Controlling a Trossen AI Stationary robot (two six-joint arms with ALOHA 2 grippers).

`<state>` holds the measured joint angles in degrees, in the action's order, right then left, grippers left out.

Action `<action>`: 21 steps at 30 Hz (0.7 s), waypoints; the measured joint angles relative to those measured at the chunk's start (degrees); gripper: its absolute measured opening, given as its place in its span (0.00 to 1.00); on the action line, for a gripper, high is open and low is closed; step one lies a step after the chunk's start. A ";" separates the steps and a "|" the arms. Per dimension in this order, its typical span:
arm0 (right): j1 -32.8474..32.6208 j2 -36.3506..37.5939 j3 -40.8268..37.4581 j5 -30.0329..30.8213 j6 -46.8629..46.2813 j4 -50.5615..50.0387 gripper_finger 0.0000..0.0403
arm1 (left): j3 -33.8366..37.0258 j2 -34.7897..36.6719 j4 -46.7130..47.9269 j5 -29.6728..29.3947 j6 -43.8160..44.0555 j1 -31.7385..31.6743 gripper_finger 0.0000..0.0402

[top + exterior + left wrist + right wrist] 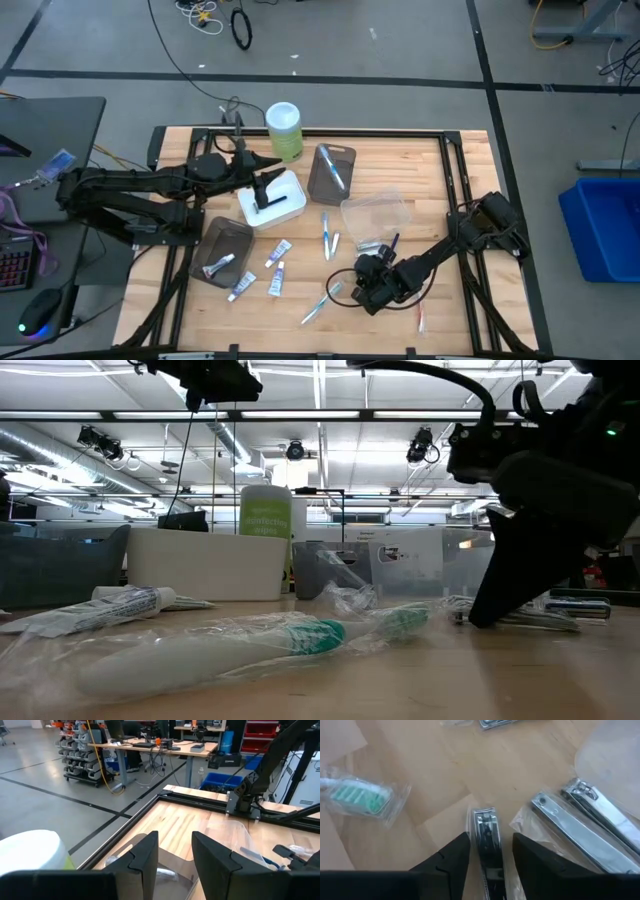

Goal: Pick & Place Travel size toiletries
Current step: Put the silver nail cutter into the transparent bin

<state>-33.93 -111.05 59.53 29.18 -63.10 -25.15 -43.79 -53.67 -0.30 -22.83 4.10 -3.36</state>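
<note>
Nail clipper (487,840): slim polished metal, in a clear wrapper, flat on the wooden table (460,320), near-right area. It lies between the parted fingers of the right gripper (490,855); contact with the fingers cannot be told.

Two more clippers (580,825): wrapped, shiny steel, just to one side of the first.

Toothbrush (357,795): white handle, green bristles, crinkled clear bag, close by on the other side.

Right arm: elbow at the right table edge, forearm reaching low toward the near centre, gripper (362,283) down at the tabletop.

Mini tubes (277,268): white with blue and red print, scattered left of centre on the boards.

Left gripper (272,185): fingers spread, holding nothing, poised over the white tray (288,205) at far left-centre. Left arm folded, coming from the left edge.

Green canister (284,130): pale lid, upright, beyond the white tray.
</note>
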 joint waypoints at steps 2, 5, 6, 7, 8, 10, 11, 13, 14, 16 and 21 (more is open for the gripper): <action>0.00 -0.06 -0.02 -0.24 1.41 0.11 0.35 | 0.00 0.00 0.27 0.00 0.00 0.00 0.32; 0.04 0.17 -0.04 -1.00 3.33 0.73 0.25 | 0.00 0.00 0.71 -0.02 0.00 0.00 0.32; 0.04 0.42 -0.05 -1.27 3.80 1.13 0.21 | 0.00 0.00 0.91 0.00 0.00 0.00 0.32; 0.06 0.97 -0.11 -1.51 3.98 1.31 0.18 | 0.00 0.00 0.98 -0.02 0.00 0.00 0.32; 0.09 1.72 -0.05 -1.89 4.05 1.16 0.15 | 0.00 0.00 0.90 0.00 0.02 0.00 0.32; 0.35 3.65 -0.01 -3.65 6.11 -0.18 0.12 | 0.00 0.00 0.86 0.00 0.19 0.00 0.32; 0.52 5.36 0.11 -4.14 7.93 -1.67 0.12 | 0.00 0.00 0.88 0.00 0.20 0.00 0.32; 1.05 9.58 1.57 -3.60 12.32 -3.64 0.12 | 0.00 0.00 0.85 -0.02 0.20 0.00 0.32; 1.45 11.76 2.17 -2.36 14.20 -5.17 0.12 | 0.00 0.00 0.87 -0.02 0.20 0.00 0.32; 2.56 15.72 2.66 2.83 17.82 -9.48 0.12 | 0.00 -0.08 0.87 -0.02 0.20 0.00 0.32; 7.50 25.12 2.45 13.64 26.27 -17.67 0.13 | 0.00 -0.89 0.58 -0.02 0.22 0.00 0.32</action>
<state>-26.43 -85.94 61.98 42.83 -36.83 -42.82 -43.79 -54.56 0.29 -22.85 4.32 -3.36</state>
